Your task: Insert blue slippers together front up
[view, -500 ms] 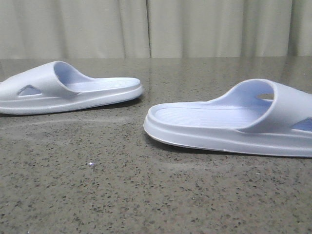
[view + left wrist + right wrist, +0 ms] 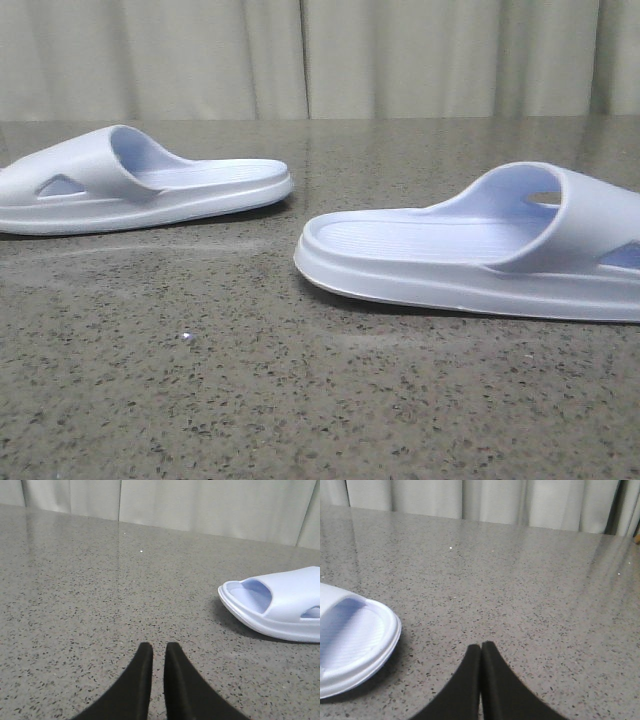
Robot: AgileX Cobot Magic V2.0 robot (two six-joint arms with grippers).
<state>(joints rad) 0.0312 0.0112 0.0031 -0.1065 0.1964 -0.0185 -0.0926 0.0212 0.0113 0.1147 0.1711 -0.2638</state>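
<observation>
Your two blue slippers lie apart on the speckled grey table [image 2: 250, 400], both sole-down, neither one nested in the other.

Left slipper [image 2: 130, 185]: farther back, at the left edge of the front view, strap end cut off by the frame, open heel end pointing right. A triangular cutout shows in its strap side.

Right slipper [image 2: 470, 245]: nearer the camera, right half of the front view, strap end running off the right edge, ribbed footbed visible, heel end pointing left. The two heel ends face each other across a strip of bare table, not touching.

Left gripper [image 2: 154, 652]: black fingers nearly together, a thin slit between the tips, nothing between them. It hangs over bare table, with one slipper's end [image 2: 275, 605] off to the side, well clear of it.

Right gripper [image 2: 481, 649]: fingertips pressed together, holding nothing, above bare table. A slipper's rounded heel end [image 2: 355, 640] lies near it, apart from the fingers.

Pale curtain [image 2: 300, 55] behind the table
</observation>
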